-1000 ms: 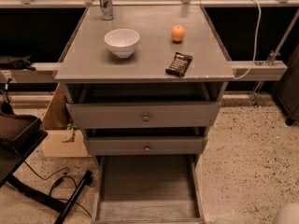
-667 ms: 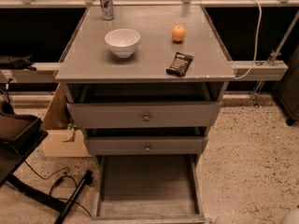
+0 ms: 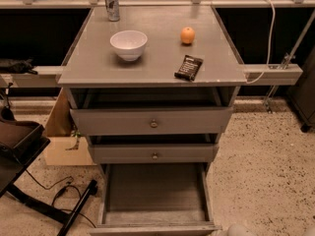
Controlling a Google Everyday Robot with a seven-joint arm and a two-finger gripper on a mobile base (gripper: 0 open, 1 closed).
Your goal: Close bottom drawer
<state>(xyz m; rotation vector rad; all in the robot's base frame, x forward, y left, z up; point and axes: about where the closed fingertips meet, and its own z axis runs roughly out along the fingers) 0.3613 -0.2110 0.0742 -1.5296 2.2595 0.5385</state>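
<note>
The bottom drawer of the grey cabinet is pulled far out toward me, and its long box and worn grey floor lie open. Its front panel runs along the lower edge of the view, and its knob is out of view. Only a pale rounded part of my gripper shows, at the very bottom edge. It sits just right of the drawer's front right corner.
The top drawer and middle drawer stand slightly out above. On the cabinet top are a white bowl, an orange, a dark snack bar and a can. A cardboard box, a black stand and cables are at the left.
The pale gripper part beside the drawer's front right corner has moved slightly up into view. The bottom drawer has moved in slightly; the other drawers have not moved.
</note>
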